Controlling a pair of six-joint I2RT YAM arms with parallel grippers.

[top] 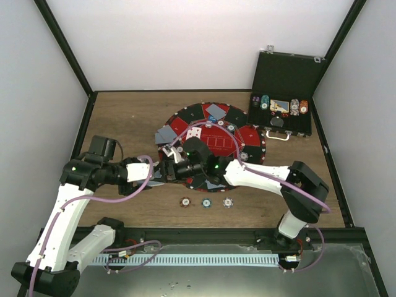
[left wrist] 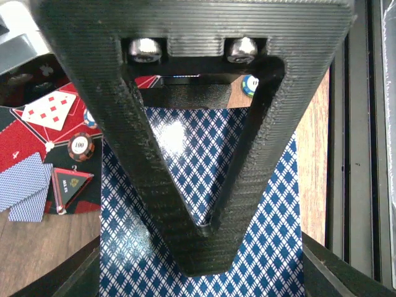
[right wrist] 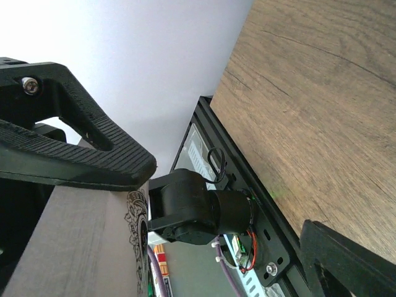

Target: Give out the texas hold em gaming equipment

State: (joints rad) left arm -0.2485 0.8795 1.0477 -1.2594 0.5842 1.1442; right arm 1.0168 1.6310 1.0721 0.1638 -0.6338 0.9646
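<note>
Now: deck of playing cards [left wrist: 272,204], glossy back, blue-white diamond lattice, thick rectangle, clamped in left pincer [left wrist: 204,263]. Ribbed black plastic fingers closed on its opposite edges, at 7 o'clock rim of round red-black mat [top: 216,139]. Right pincer [right wrist: 229,201] gaping, nothing pinched between. Three striped chips [top: 206,202] in row on wood-grain counter [top: 124,124], 6 o'clock of mat.

My left gripper [left wrist: 204,250] pinches a blue diamond-backed deck of cards, tilted in the air. Three striped chips [top: 206,202] sit in a row at the mat's [top: 216,145] six o'clock. A face-up diamonds card [top: 194,133] lies near its centre, with face-down cards [top: 166,133] at ten o'clock.
</note>
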